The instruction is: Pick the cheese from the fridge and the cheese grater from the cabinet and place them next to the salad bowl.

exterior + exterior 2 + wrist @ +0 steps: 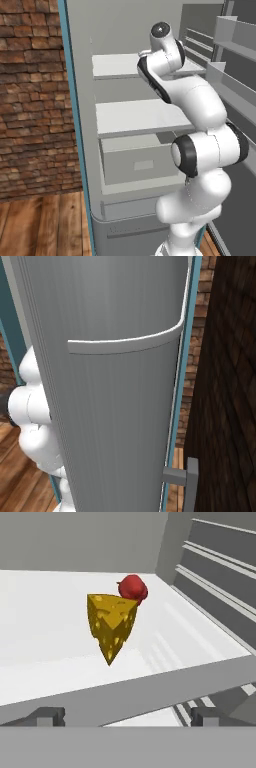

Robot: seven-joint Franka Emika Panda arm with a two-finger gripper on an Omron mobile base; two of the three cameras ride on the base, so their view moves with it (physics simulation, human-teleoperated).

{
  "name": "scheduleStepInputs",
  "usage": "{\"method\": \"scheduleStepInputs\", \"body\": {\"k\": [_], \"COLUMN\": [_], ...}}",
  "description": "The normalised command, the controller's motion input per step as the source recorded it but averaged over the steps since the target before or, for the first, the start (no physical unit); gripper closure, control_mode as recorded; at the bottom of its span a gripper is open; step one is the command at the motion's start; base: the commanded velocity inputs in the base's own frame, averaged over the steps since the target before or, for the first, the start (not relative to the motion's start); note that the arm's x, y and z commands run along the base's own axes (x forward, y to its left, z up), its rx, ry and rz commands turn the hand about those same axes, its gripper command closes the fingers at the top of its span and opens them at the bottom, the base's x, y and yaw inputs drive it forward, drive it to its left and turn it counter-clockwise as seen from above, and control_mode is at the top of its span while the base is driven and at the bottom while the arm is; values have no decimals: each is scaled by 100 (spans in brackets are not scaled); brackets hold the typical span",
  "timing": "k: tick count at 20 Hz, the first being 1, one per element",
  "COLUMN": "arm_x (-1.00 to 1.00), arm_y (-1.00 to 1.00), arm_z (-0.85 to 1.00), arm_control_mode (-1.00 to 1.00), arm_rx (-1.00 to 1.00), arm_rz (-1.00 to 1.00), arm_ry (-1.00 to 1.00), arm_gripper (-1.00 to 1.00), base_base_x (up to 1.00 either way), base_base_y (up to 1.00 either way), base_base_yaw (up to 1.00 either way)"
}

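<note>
My gripper [127,716] standing spread wide at the frame's bottom, facing the cheese [111,625] at centre on a white fridge [80,150] shelf, red ball [132,588] touching behind it

A: Listing walls?
B: Logging brick wall [30,100], left base view: showing red-brown courses with dark joints, taking up the left side, meeting the floor low down.
A: Flooring?
B: Entering wooden floor [40,225]: showing warm brown planks, lying below the brick, running toward it. Also appearing at lower left in the right base view.
A: Adding anything for the right side?
B: Recording dark brick wall [230,381], right base view: standing in shadow along the right edge, reading almost black.
A: Lighting?
B: Falling soft and even over the left-hand brick and planks.
</note>
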Motion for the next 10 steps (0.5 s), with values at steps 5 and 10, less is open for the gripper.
{"method": "scheduleStepInputs", "body": {"k": [5,10], "arm_x": [31,20], "arm_y": [-9,-12], "arm_z": [0,0], "arm_control_mode": [-100,-100], "arm_rx": [0,0], "arm_rz": [-8,-8], "arm_ry": [3,0], "arm_gripper": [-100,-100], "base_base_x": [0,0], "base_base_y": [0,0], "base_base_yaw": [0,0]}}
